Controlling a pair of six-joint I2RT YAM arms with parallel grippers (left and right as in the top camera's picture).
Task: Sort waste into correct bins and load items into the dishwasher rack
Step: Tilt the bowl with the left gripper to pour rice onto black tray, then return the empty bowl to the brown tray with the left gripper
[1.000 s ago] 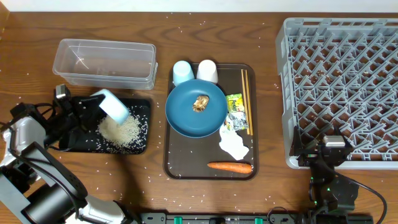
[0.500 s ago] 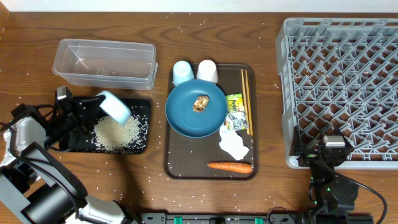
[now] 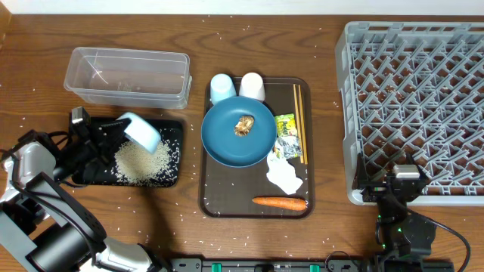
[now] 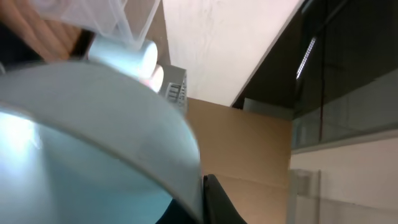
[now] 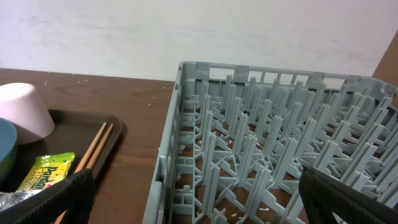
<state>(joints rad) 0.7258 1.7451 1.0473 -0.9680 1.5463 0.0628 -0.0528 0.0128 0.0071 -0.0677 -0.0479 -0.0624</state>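
– Now, what has your left gripper (image 3: 108,133) got?
– It's clenched on the light blue bowl (image 3: 141,130), tipped, with the rice (image 3: 140,160) heaped just below in the black tray (image 3: 181,151). Shake the bowl there until it's empty, level it, then carry it far right to the dishwasher rack (image 3: 416,98), beside your right gripper (image 3: 406,175), jaws spread.

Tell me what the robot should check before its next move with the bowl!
1. Grip: ok, the left gripper is shut on the bowl, which tilts over the black tray.
2. Landing spot: ok, the rice lies piled inside the tray; stray grains dot the table.
3. Bowl emptied: cannot tell, its inside is mostly hidden.
4. Room: ok, the rack holds no dishes.
5. Other arm: ok, the right gripper is open, holding nothing.
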